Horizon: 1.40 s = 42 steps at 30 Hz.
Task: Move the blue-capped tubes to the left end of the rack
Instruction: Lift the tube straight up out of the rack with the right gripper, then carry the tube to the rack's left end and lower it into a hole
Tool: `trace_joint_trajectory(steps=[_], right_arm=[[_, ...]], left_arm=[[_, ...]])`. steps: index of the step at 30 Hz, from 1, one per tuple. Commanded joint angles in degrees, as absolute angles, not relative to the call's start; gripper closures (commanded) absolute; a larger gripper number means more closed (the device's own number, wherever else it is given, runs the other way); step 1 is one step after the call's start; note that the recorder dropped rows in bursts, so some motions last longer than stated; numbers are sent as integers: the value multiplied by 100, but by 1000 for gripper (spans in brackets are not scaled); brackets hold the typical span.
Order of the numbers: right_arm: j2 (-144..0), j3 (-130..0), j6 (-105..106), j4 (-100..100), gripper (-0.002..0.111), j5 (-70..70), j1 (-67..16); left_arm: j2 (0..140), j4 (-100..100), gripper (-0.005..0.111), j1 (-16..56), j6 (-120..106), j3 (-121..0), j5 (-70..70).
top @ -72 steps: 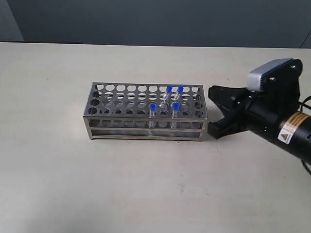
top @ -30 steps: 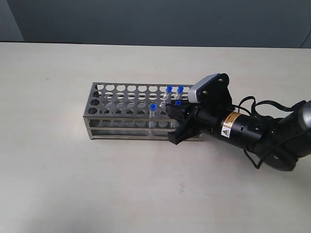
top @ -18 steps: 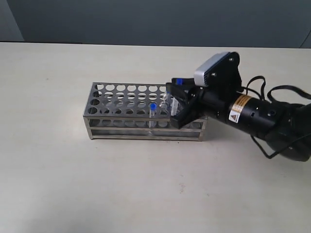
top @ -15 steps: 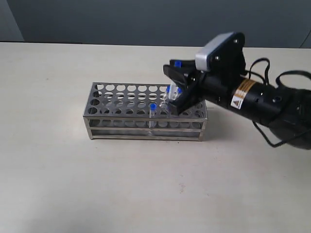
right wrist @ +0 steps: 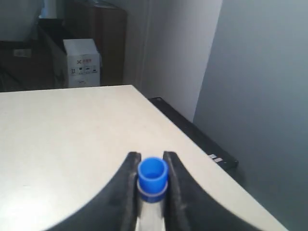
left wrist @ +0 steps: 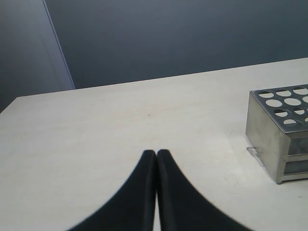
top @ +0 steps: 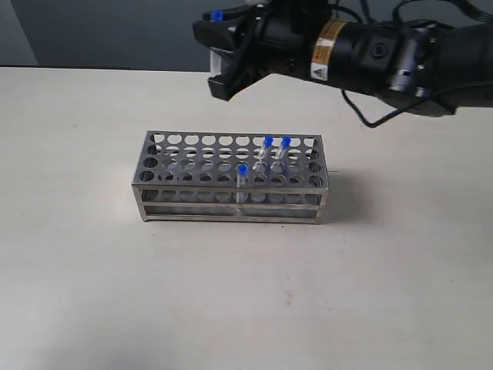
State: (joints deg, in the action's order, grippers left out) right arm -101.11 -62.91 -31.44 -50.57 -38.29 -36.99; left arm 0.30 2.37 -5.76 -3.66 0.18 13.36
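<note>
Rack (top: 192, 159) with three tubes (top: 243, 174) (box (right wrist: 83, 63) beyond)

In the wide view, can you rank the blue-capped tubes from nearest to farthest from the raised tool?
1. held tube: clamped in the right tool, up high.
2. back pair and front tube: standing in the rack, right half; too close to rank.

Looks to me like a lab-type room: steel tube rack (top: 231, 181) on plain beige table (top: 92, 270), grey wall (top: 115, 31), cardboard box (right wrist: 82, 67) & wood cabinet (right wrist: 103, 43) at the back.
</note>
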Motion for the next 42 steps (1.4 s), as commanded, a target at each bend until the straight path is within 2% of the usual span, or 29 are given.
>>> trace_joint_trajectory(steps=[1,9,19,31,42], right_arm=[[-10902,-6983,-3441,-5348,108,-3788,-4124],[-11918,-7825,-3469,-5335,108,-3648,-4401],[-12351,-7912,-3428,-5335,108,-3647,-4401],[-12449,-8143,-3130,-4889,108,-3791,-4401],[-12454,-8143,-3537,-5335,108,-3537,-4401]], left_arm=[[0,249,106,-545,-363,0,1330],[0,249,106,-545,-363,0,1330],[0,249,106,-545,-363,0,1330],[0,249,106,-545,-363,0,1330],[0,249,106,-545,-363,0,1330]])
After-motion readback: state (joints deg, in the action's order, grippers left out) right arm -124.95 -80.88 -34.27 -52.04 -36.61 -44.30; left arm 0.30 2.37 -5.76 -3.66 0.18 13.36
